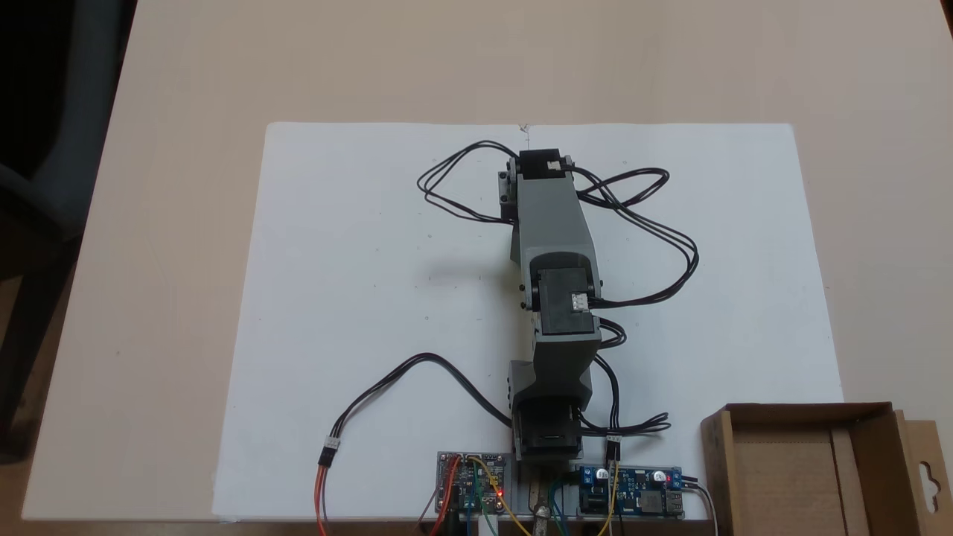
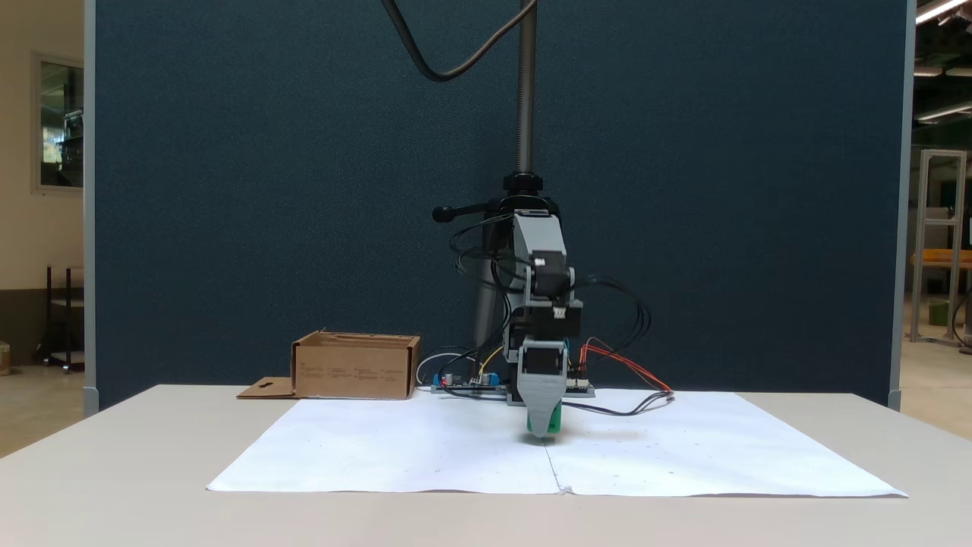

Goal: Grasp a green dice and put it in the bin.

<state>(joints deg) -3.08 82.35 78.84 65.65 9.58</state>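
Observation:
In a fixed view from the front, my gripper (image 2: 544,431) points straight down, its tip at the white paper. One grey jaw faces the camera and hides the other. The green dice (image 2: 556,417) peeks out as a bright green patch just behind and to the right of that jaw, low over the paper. From above, the grey arm (image 1: 555,246) stretches over the sheet and covers both gripper and dice. The bin (image 1: 716,461) is a brown cardboard box at the lower right corner, its hang-hole flap (image 1: 927,476) on the right. From the front the bin (image 2: 355,368) stands at back left.
A large white paper sheet (image 1: 357,298) covers the table's middle. Two circuit boards (image 1: 473,480) (image 1: 633,495) sit beside the arm's base, and black cables (image 1: 655,223) loop over the paper. A camera stand pole (image 2: 525,91) rises behind the arm.

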